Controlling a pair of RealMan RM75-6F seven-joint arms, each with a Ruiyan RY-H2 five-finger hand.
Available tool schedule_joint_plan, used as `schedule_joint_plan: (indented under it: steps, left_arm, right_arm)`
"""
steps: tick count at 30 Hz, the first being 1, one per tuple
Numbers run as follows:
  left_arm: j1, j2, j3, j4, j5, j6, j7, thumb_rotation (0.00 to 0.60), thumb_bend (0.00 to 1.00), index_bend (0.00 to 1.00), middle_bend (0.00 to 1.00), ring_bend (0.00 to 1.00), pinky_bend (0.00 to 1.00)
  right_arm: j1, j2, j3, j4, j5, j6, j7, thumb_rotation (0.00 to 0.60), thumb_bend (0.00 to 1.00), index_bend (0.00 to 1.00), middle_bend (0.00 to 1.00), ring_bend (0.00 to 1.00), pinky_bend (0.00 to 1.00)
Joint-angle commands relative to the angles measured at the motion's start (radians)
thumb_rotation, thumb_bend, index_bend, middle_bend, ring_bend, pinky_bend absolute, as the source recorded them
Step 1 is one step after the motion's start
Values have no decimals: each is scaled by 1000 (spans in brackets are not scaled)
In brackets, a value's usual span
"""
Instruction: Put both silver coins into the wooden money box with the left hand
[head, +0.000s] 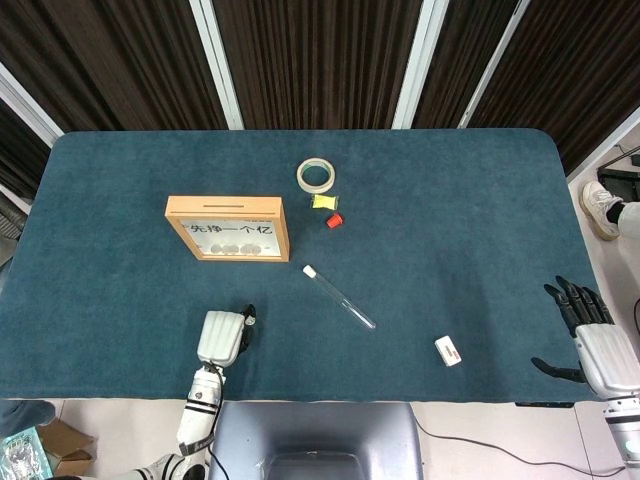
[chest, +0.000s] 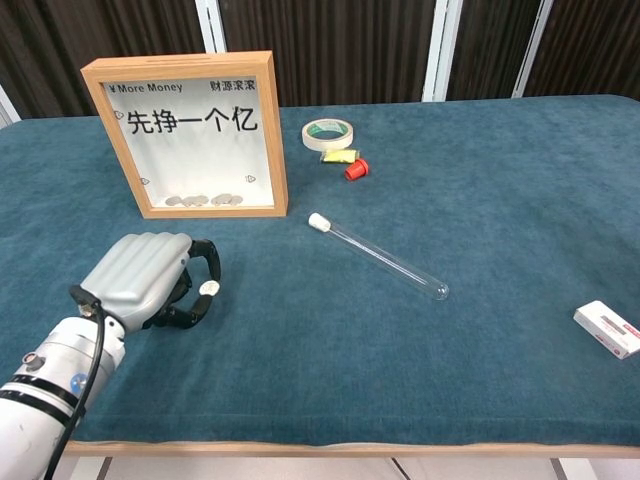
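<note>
Where the test tube (chest: 378, 257) lies — between money box (chest: 190, 135) and eraser (chest: 607, 329).

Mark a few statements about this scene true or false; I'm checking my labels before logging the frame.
1. The wooden money box stands upright. True.
2. The left hand is at a silver coin on the cloth. True.
3. The test tube lies inside the tape roll. False: it lies apart, nearer the front.
4. The right hand holds the white eraser. False: it is open, off the table's edge.
5. The money box is empty. False: coins lie at its bottom.
</note>
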Motion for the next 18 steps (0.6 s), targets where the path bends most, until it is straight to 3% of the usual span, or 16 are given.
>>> schedule_joint_plan:
  steps: [1, 18]
  left_arm:
    - [0, 2, -2, -1, -2, -4, 7, 600, 414, 469, 1000, 1000, 1000]
    - [-1, 10, -9, -15, -10, -21, 39, 600, 420, 464, 1000, 1000, 1000]
  right_arm:
    - [0, -1, 2, 1, 3, 0, 0, 600, 137, 0, 0, 0, 0]
    - [0, -2, 4, 0, 4, -2, -1, 600, 137, 0, 0, 0, 0]
